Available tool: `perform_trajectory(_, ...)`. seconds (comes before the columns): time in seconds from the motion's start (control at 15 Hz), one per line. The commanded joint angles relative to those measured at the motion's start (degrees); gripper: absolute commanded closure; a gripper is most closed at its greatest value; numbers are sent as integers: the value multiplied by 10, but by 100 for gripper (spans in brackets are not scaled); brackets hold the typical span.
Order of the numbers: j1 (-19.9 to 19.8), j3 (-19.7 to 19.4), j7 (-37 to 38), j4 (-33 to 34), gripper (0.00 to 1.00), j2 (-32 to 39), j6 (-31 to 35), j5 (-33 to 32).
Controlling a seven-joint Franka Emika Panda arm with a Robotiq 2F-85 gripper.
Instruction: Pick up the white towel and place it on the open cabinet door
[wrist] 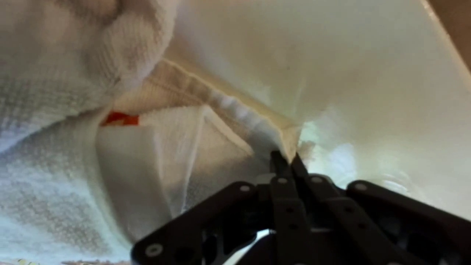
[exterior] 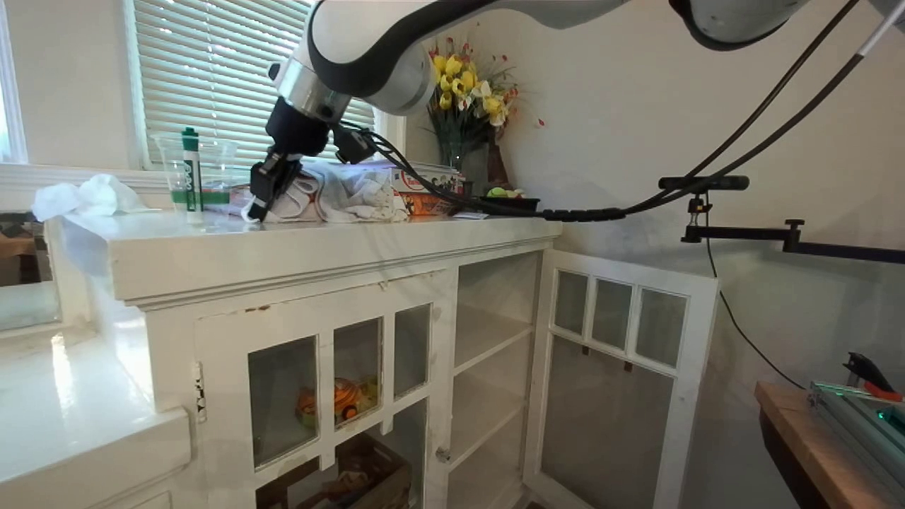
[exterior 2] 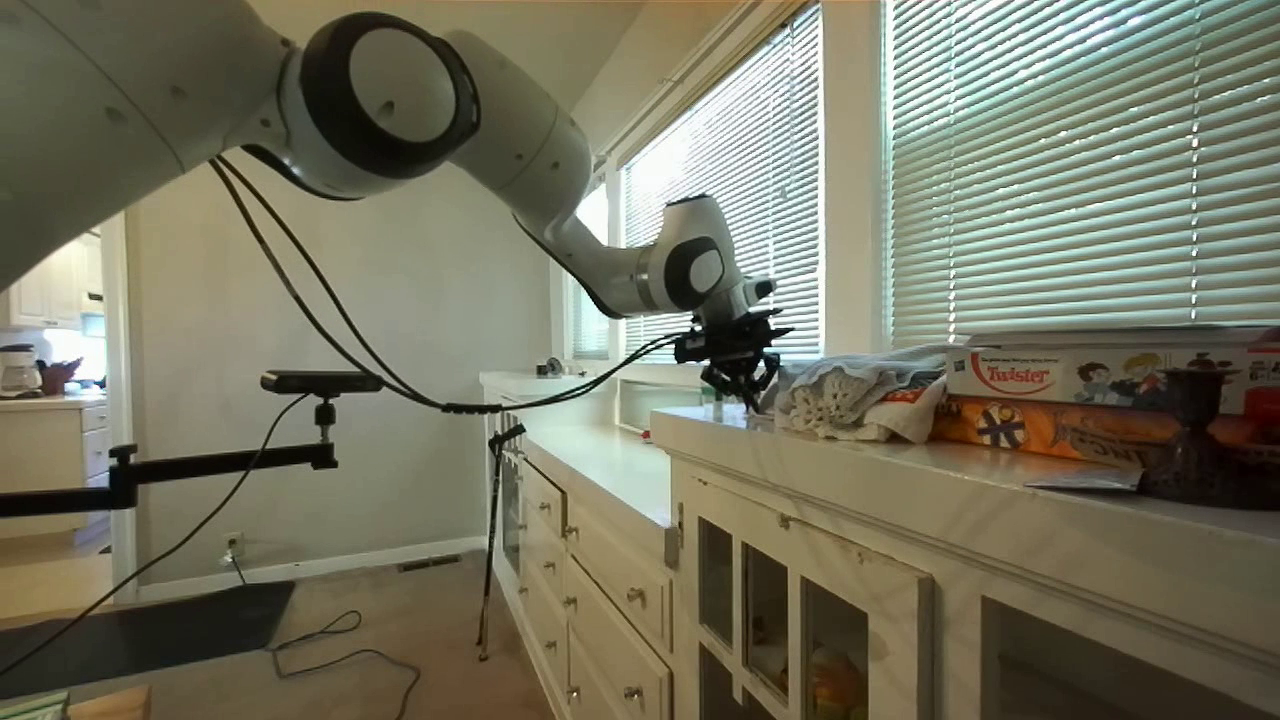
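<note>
A white towel (wrist: 228, 154) lies bunched on the cabinet top; its hemmed edge runs to my fingertips in the wrist view. My gripper (wrist: 290, 161) is shut on that edge, low over the surface. In both exterior views the gripper (exterior: 259, 212) (exterior 2: 750, 398) points down at the end of the cloth pile. A greyish textured cloth (wrist: 55, 176) lies against the white towel, and also shows in the exterior views (exterior: 360, 194) (exterior 2: 850, 395). The open cabinet door (exterior: 696, 396), white with glass panes, stands swung out at the right end of the cabinet. The towel's far part is hidden.
A clear cup (exterior: 226, 166) and a green marker (exterior: 191, 170) stand beside the gripper. Stacked game boxes (exterior 2: 1060, 375) lie behind the cloths. A dark candle holder (exterior 2: 1195, 440) and a flower vase (exterior: 456, 145) stand further along. A camera arm (exterior: 749, 233) reaches in beyond the door.
</note>
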Motion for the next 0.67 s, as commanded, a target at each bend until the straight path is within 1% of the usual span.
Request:
perform_trajectory(0.0, 4, -1, 1, 31, 99, 5, -10, -8)
perform_trajectory(0.13, 7, -4, 5, 14, 99, -26, 11, -13)
perform_trajectory(0.33, 20, -23, 20, -34, 99, -100, 76, -38)
perform_trajectory(0.47, 36, -50, 46, -59, 99, -148, 121, -69)
perform_trajectory(0.6, 64, -100, 97, -88, 99, -198, 164, -110)
